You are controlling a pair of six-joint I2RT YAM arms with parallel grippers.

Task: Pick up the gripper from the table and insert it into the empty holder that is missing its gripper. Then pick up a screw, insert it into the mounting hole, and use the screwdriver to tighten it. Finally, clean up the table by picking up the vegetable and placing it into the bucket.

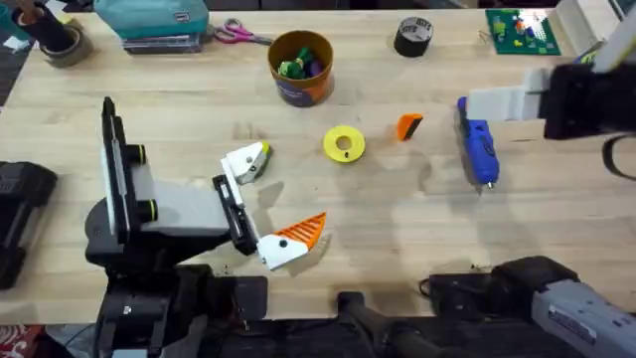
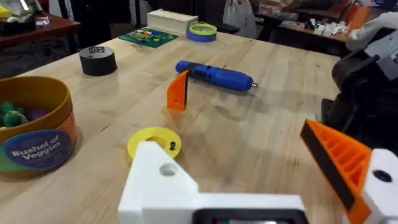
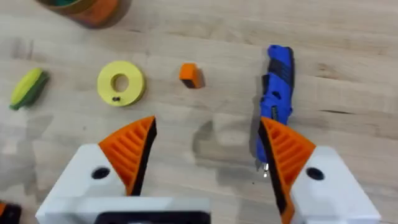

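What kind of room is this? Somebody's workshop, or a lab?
Most likely a robotics lab or workshop. A wood-grain table carries a blue screwdriver, a roll of black tape and a green circuit board, and more cluttered workbenches stand behind.

The table (image 1: pixel 397 219) was evenly, brightly lit from above; soft shadows were cast, and the near white mounts were blurred.

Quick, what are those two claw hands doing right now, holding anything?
Left gripper: open, holding nothing; one of its fingers lacks an orange tip.
Right gripper: open, holding nothing, above the screwdriver.
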